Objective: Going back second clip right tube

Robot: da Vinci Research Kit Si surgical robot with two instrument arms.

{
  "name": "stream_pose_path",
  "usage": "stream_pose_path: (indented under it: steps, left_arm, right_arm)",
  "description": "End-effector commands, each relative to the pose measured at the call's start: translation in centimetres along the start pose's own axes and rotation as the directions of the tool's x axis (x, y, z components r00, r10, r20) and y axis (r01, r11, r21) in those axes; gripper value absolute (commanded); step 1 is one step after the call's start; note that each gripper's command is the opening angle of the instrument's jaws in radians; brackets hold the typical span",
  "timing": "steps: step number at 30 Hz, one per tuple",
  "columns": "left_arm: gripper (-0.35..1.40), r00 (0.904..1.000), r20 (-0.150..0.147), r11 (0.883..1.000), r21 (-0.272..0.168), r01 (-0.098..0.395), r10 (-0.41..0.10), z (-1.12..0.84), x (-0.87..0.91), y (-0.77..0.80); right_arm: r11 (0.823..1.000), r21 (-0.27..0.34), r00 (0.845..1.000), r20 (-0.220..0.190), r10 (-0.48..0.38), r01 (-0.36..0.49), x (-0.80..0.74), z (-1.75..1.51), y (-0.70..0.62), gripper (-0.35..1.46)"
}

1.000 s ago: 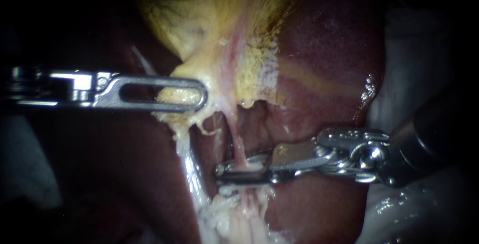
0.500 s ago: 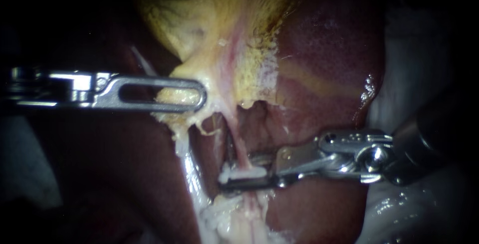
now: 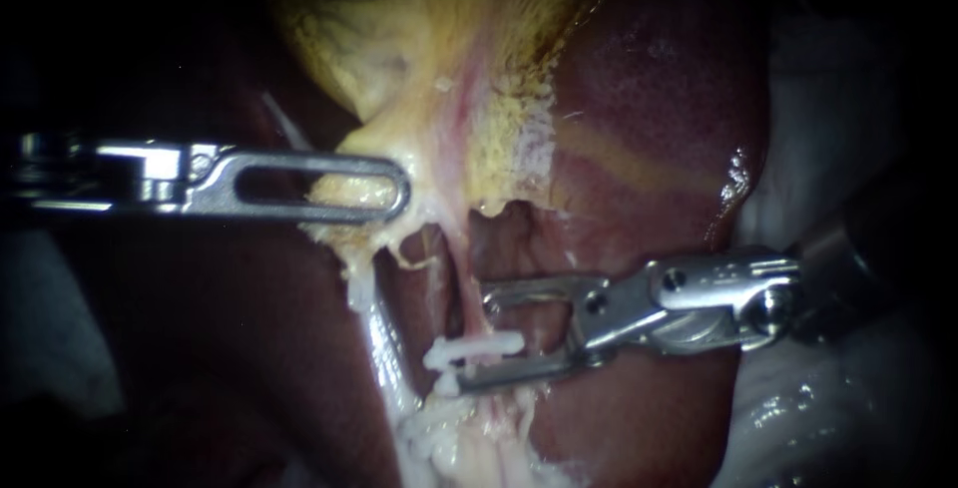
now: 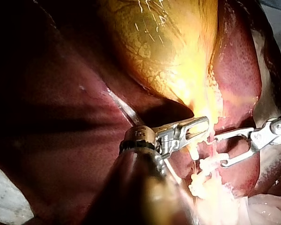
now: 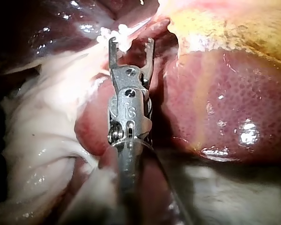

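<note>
A white clip sits across the thin pinkish right tube, which runs down from the yellow gallbladder. My right instrument comes in from the right with its jaws open, one above the clip and one just below it. The right wrist view shows the same open right instrument just short of the clip. My left instrument is shut on the gallbladder's lower edge and holds it to the left. In the left wrist view the left instrument holds that edge, with the open right instrument beside it.
Dark red liver lies to the right of the tube and behind it. Whitish shredded tissue hangs below the clip. A pale cloth lies at the far right, behind the right instrument's shaft.
My right instrument's jaws, closed around the tube a second ago, have opened. The white clip stays on the tube. The left instrument has held still.
</note>
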Motion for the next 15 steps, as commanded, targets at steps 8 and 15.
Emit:
stream_pose_path:
  steps: [8,15]
  left_arm:
    - [-0.35,1.0000,0.000,1.000,0.000,-0.001,0.001,0.01,0.00,0.02]
    - [-0.35,1.0000,0.001,1.000,0.000,-0.004,0.004,0.05,0.01,0.09]
  right_arm:
    - [0.996,-0.023,0.996,-0.010,-0.083,0.083,0.34,-0.60,0.09,0.50]
    - [0.992,-0.035,0.992,-0.026,-0.123,0.122,0.43,-0.79,0.14,0.50]
